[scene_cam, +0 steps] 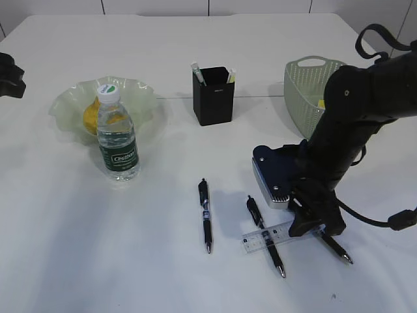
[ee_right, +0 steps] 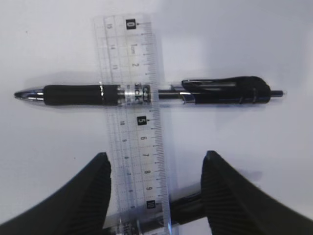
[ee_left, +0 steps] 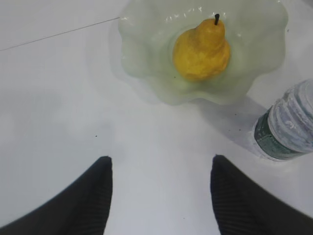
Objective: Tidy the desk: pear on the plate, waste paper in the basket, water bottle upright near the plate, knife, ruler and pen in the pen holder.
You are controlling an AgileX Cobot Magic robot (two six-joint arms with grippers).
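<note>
The pear point(ee_left: 201, 49) lies on the green plate point(ee_left: 142, 58), and the water bottle point(scene_cam: 118, 140) stands upright just in front of it. My left gripper point(ee_left: 161, 159) hangs open over bare desk short of the plate. The clear ruler point(ee_right: 137, 112) lies across a black pen point(ee_right: 146, 92) and over a second pen point(ee_right: 188, 208). My right gripper point(ee_right: 156, 155) is open, its fingers either side of the ruler's near end. A third pen point(scene_cam: 206, 215) lies left of them. The pen holder point(scene_cam: 212, 98) holds two pale sticks; I cannot tell whether one is the knife.
The basket point(scene_cam: 306, 81) stands at the back right behind my right arm, with a yellow scrap point(scene_cam: 321, 102) showing inside. The left arm's black body point(scene_cam: 10, 75) sits at the far left edge. The desk point(scene_cam: 130, 261) is white.
</note>
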